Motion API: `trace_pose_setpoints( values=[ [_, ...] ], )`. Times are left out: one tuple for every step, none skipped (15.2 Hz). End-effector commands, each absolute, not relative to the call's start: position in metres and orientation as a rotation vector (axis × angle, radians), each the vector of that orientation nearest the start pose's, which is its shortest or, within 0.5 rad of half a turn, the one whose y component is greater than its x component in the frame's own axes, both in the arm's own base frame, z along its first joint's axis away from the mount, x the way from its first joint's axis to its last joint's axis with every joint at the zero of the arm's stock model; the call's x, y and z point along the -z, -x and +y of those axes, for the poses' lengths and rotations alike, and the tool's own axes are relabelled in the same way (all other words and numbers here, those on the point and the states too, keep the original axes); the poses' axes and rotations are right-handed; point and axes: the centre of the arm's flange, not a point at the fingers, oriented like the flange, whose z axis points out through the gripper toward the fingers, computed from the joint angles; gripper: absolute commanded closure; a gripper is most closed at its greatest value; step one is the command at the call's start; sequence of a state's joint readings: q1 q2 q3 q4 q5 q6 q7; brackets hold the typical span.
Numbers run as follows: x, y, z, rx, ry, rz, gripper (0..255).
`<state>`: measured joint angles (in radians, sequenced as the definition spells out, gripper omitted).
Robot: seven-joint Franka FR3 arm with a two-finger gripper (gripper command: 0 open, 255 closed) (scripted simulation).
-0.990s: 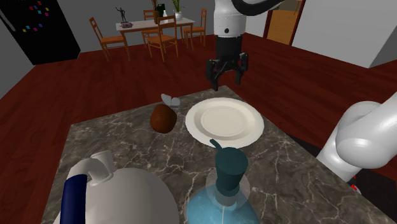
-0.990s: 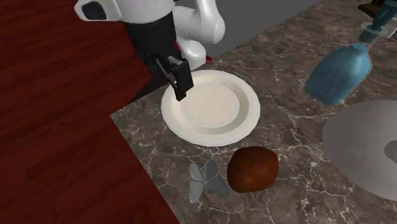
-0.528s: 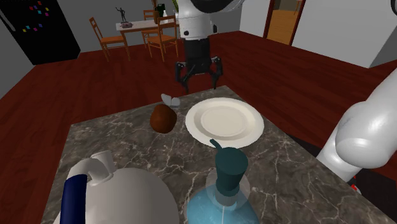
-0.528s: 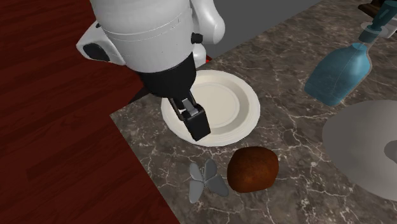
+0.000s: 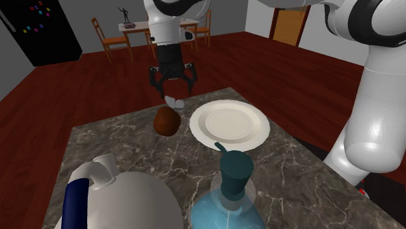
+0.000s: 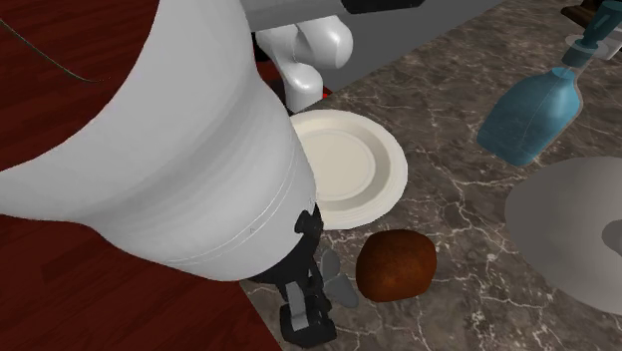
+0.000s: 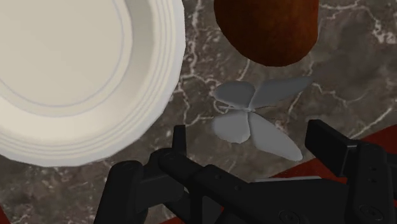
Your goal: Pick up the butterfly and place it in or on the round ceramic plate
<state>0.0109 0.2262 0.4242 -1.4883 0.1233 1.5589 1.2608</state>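
The gripper [image 5: 174, 84] hangs above the far edge of the marble counter [image 5: 130, 146] with its two black fingers spread apart and nothing between them in contact. In the wrist view the grey butterfly [image 7: 254, 114] lies flat on the stone just ahead of the fingertips, within the gap between them but untouched.

The butterfly sits right at the counter's far edge, where the stone gives way to the red-brown wooden floor [image 5: 78, 97]. A strip of that floor shows beside one finger in the wrist view. On that side there is open room beyond the edge. On the counter's inner side a round brown lump [image 5: 167, 121] lies just beside the butterfly, nearly touching a wing. The white round plate [image 5: 229, 123] lies near the far right corner as the shoulder view shows it, close to the butterfly but apart from it, and its rim stops short of the edge.

A blue bottle with a teal cap [image 5: 228, 195] and a white jug with a blue handle [image 5: 110, 195] stand at the near edge, well apart from the butterfly. Across the floor stand a dining table with chairs [image 5: 156, 29] and a black fridge [image 5: 39, 29] with coloured specks too small to read.
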Motion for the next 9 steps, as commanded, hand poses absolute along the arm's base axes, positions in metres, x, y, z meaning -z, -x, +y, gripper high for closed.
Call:
trace_pose_setpoints(
  values=[
    [-0.534, -0.564, 0.252, -0.4, 2.795, 1.278, 0],
    [-0.529, -0.562, 0.252, -0.4, 2.795, 1.278, 0],
    [-0.524, -0.561, 0.253, -0.4, 2.795, 1.278, 0],
    [-0.519, -0.56, 0.254, -0.4, 2.795, 1.278, 0],
    [-0.514, -0.559, 0.255, -0.4, 2.795, 1.278, 0],
    [-0.509, -0.558, 0.255, -0.4, 2.795, 1.278, 0],
    [-0.501, -0.556, 0.257, -0.4, 2.795, 1.278, 0],
    [-0.501, -0.556, 0.257, -0.4, 2.795, 1.278, 0],
    [-0.501, -0.556, 0.257, -0.4, 2.795, 1.278, 0]
  ],
)
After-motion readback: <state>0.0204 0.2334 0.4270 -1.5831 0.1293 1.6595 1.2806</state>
